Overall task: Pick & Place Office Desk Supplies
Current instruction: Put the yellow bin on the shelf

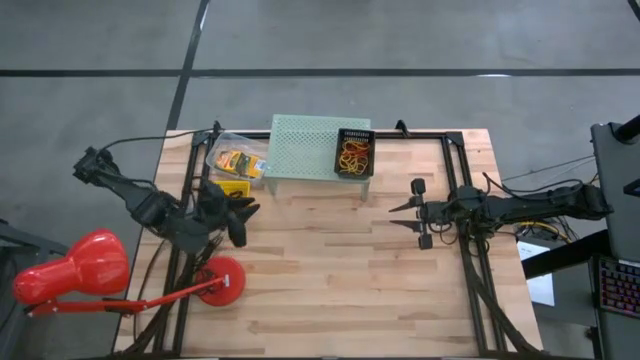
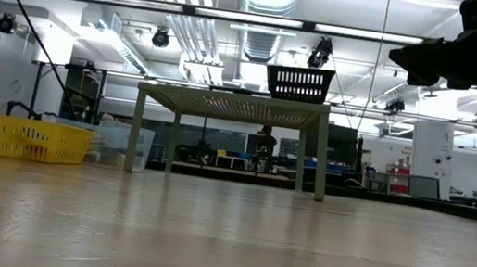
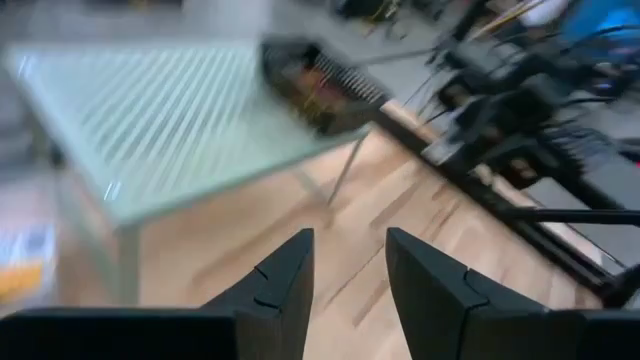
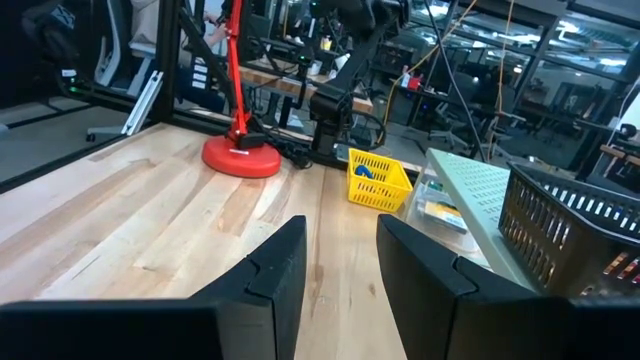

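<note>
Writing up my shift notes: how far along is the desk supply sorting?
Rubber bands already sit in the black basket on the green stand. Nothing is in hand: left hand and right hand hover open. A packet and the yellow basket remain beside the stand.

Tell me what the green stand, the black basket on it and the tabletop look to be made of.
The green stand looks like painted sheet metal, matte mint, judging by its regular perforations and thin legs. The black basket looks like moulded plastic or coated wire mesh; its open lattice walls leave that unsettled. The tabletop looks like light wood planks with visible grain and seams and a faint sheen.
</note>
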